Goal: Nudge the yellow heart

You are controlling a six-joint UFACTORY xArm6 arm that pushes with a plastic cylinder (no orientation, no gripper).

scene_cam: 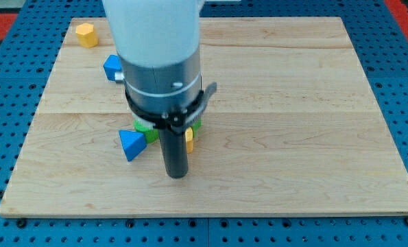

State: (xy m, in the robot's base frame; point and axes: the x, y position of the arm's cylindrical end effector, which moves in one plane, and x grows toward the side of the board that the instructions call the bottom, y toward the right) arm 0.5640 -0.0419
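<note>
My tip [177, 174], a bare rod grasping nothing, sits beside the yellow heart [189, 140], probably light, rigid, pushed sideways.

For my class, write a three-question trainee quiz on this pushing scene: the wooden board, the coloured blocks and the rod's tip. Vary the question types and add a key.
1. True or false: the yellow hexagonal block lies near the wooden board's top-left corner in the view.
2. Multiple choice: the blue triangular block lies on which side of my tip? A) the view's left B) the view's right C) directly below it in the view
3. Fill in: the arm hides most of a yellow block, showing just right of the rod; beside it peeks a ____ block.

Key: 1 true; 2 A; 3 green

The blue block higher up is partly hidden, so its shape goes untested.
</note>
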